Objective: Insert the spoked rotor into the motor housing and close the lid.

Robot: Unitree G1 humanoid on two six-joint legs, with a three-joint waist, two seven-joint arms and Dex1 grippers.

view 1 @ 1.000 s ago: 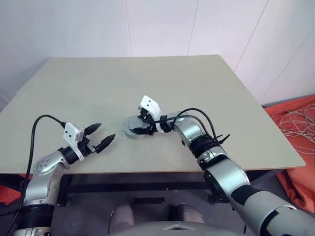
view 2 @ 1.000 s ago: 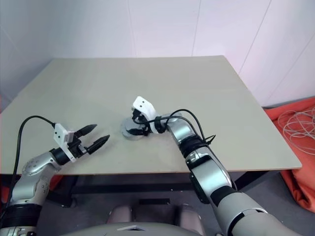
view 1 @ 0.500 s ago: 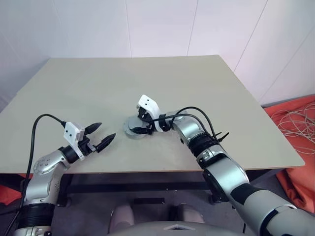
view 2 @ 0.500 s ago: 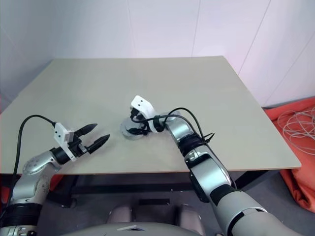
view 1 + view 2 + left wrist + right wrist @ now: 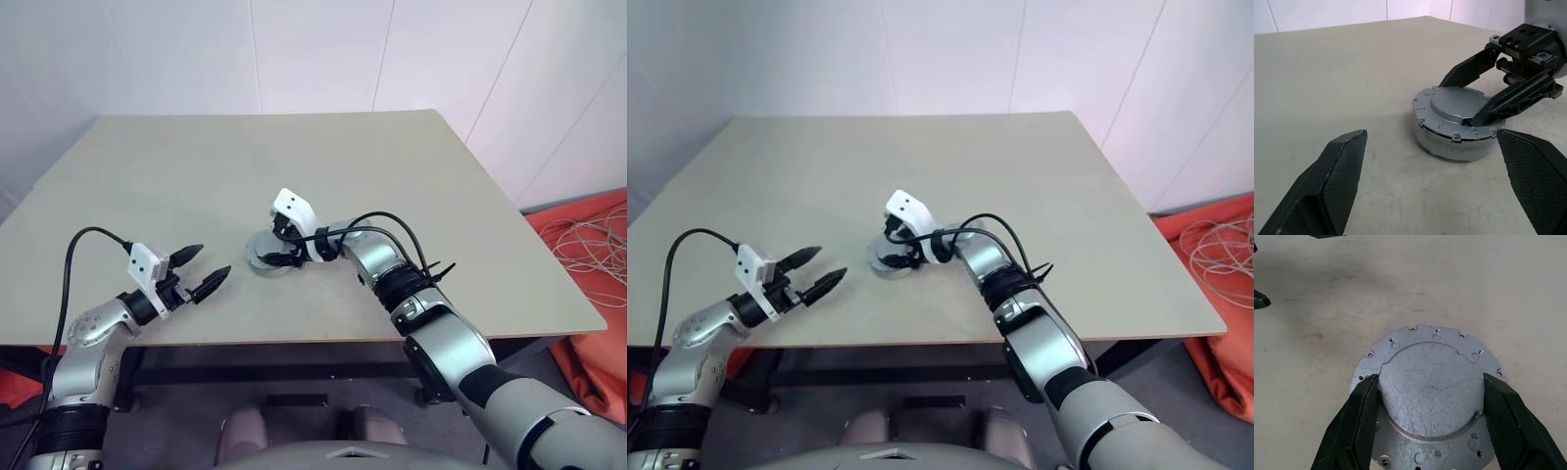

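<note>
**Two black fingers flank the closed lid**

Two black fingers of the right gripper (image 5: 1425, 426) sit against opposite sides of the raised centre of the round silver-grey metal lid (image 5: 1431, 394), which lies flat, shut, on top of the round grey motor housing (image 5: 1449, 144) at mid-table. No brand, label or writing can be read on the metal, just small holes around the flange. The jaws stand spread wide across that raised disc, touching its edge. The left gripper (image 5: 206, 271) hovers near the front edge of the beige table (image 5: 196, 166), jaws parted and empty, well apart from the housing.
</note>
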